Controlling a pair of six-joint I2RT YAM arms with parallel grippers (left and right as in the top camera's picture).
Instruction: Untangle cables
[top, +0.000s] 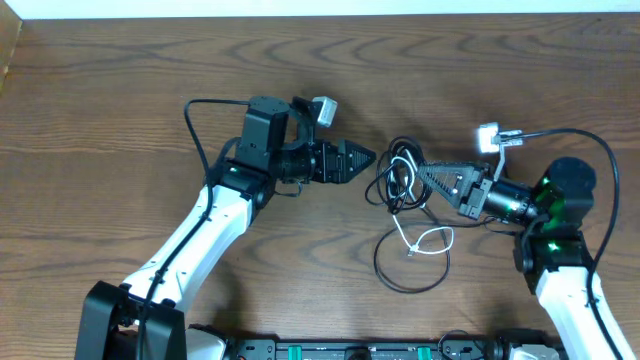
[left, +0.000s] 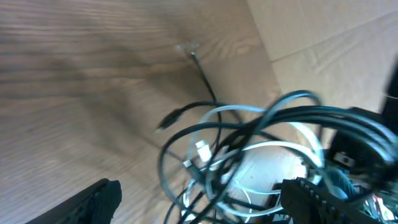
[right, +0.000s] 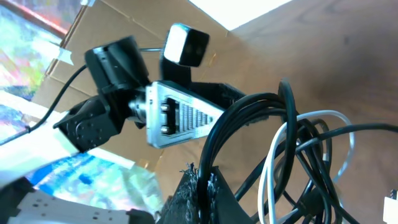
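The cables (top: 400, 182) are a tangle of thin black cords with one white cord (top: 425, 238) trailing toward the table's front. My right gripper (top: 420, 173) is shut on a black cord (right: 214, 155) of the tangle and holds it raised, with the other loops (right: 298, 149) hanging beside it. My left gripper (top: 370, 156) points at the tangle from the left, just short of it. In the left wrist view the left gripper (left: 199, 205) stands open, with the bundle (left: 242, 155) showing between its dark fingers (left: 93, 202).
A loose black loop (top: 410, 275) lies on the wooden table (top: 120, 120) in front of the tangle. A white plug end (top: 415, 252) rests inside it. Thicker black arm wires (top: 195, 120) run along both arms.
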